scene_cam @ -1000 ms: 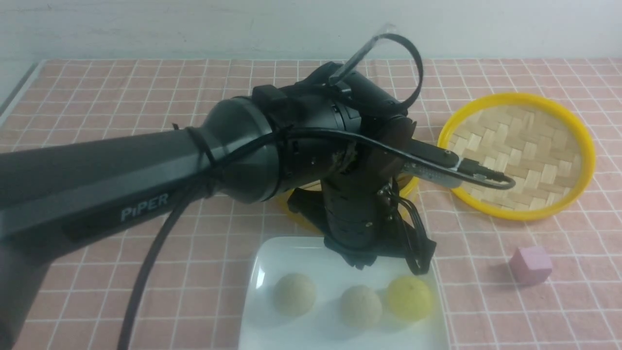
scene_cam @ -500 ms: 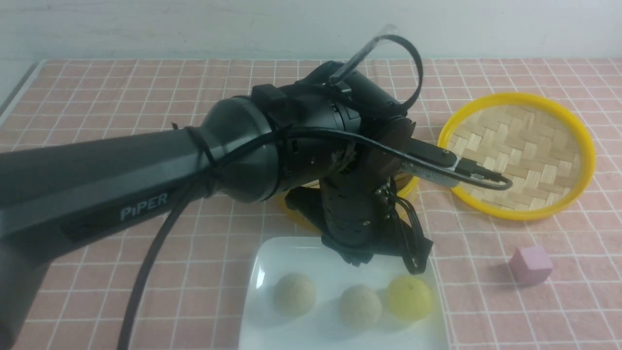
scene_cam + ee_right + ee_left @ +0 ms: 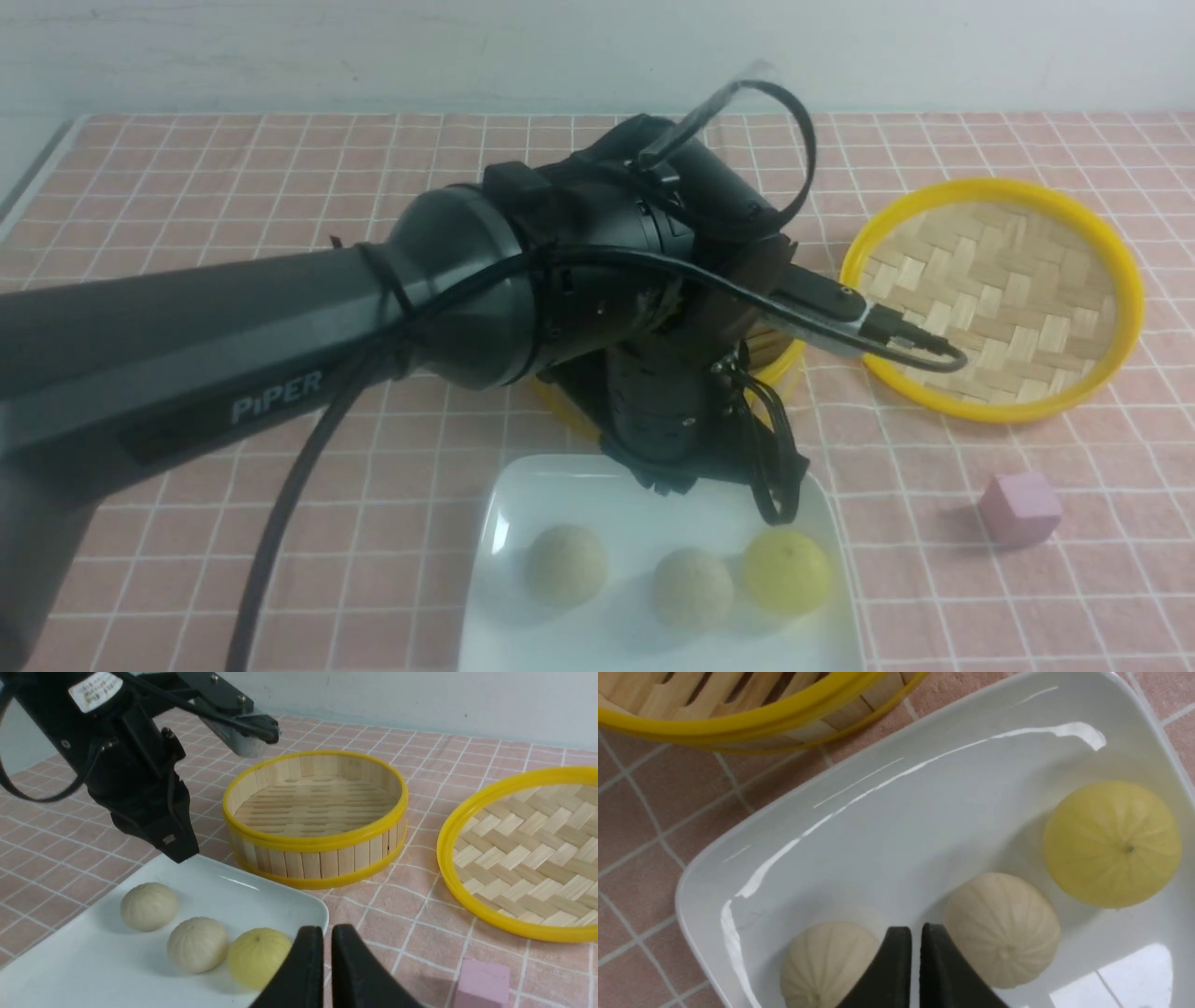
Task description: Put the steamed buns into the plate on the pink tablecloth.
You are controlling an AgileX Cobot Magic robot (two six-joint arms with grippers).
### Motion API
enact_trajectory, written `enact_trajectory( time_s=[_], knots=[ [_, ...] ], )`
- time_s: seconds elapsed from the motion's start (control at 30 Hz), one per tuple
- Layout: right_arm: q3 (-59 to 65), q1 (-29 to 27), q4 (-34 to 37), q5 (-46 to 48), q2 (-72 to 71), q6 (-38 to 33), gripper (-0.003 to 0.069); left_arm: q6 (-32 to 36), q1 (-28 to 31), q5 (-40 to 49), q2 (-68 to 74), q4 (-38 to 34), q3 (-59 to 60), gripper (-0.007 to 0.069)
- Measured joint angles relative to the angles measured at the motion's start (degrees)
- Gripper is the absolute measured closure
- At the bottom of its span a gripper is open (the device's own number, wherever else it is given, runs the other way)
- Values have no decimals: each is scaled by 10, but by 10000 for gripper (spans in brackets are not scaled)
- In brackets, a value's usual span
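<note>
The surface (image 3: 187, 168) is viewed by the front camera from the robot's side, faced forward and downward; the left arm (image 3: 187, 327) is close before it, the plate (image 3: 579, 495) at 6 o'clock. The plate is seen from close above by the left wrist camera, and from lower and farther off by the right one. Plate and buns (image 3: 565, 563) are shared by all three views, lid (image 3: 999, 299) and cube (image 3: 1019, 507) by two.

Plain pale wall (image 3: 280, 47) behind, grey table edge (image 3: 28, 182) at left, soft even light.
</note>
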Motion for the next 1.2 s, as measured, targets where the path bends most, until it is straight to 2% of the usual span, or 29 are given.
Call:
enact_trajectory(
  time_s=[0.2,0.4,0.73,1.0,1.2],
  knots=[
    [68,-33,0,-1,-17,0,638,1,0,26,-7,24,0,575],
    [130,-139,-1,-1,-21,0,629,1,0,41,-91,69,0,573],
    [173,-263,-4,-37,-57,0,617,-9,0,114,-224,133,0,573],
    [173,-325,-4,-41,-82,0,610,-11,0,116,-330,138,1,573],
    [173,-352,-4,-30,-92,0,599,-20,0,116,-416,138,45,568]
  ],
)
